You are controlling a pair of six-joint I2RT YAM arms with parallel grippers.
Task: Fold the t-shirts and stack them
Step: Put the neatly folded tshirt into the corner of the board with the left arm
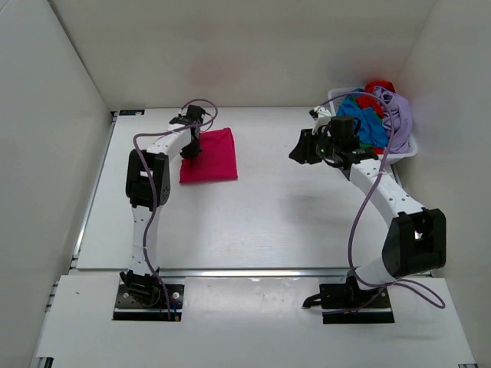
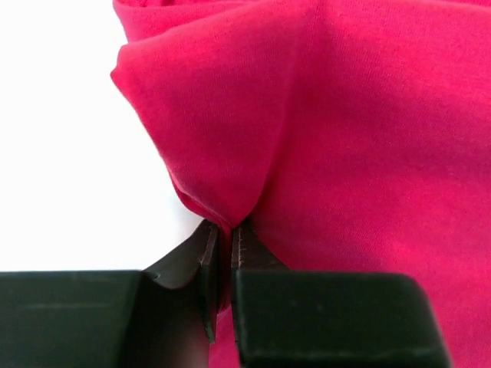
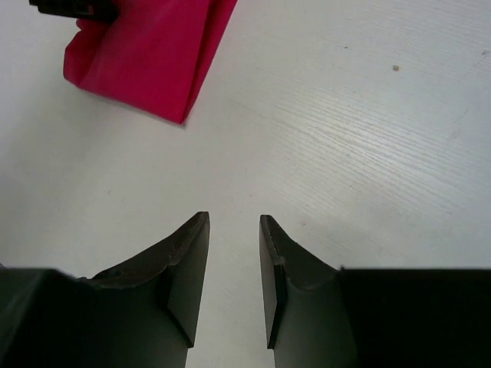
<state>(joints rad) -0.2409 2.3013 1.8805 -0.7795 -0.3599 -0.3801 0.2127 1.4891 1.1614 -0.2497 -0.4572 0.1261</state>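
Observation:
A folded magenta-pink t-shirt (image 1: 210,156) lies on the table at the back left. My left gripper (image 1: 191,147) is at its left edge, and in the left wrist view the jaws (image 2: 224,230) are shut on a pinched fold of the pink cloth (image 2: 322,138). Blue (image 1: 367,121), red (image 1: 379,87) and pale lavender (image 1: 400,111) t-shirts are heaped in the white basket (image 1: 406,151) at the back right. My right gripper (image 1: 301,149) hovers left of the basket, its jaws (image 3: 234,222) open over bare table with nothing between them; the pink t-shirt (image 3: 146,54) shows far off.
White walls enclose the table on the left, back and right. The right arm's purple cable (image 1: 354,230) loops down toward its base. The left arm's fingers (image 3: 73,8) show at the top left of the right wrist view.

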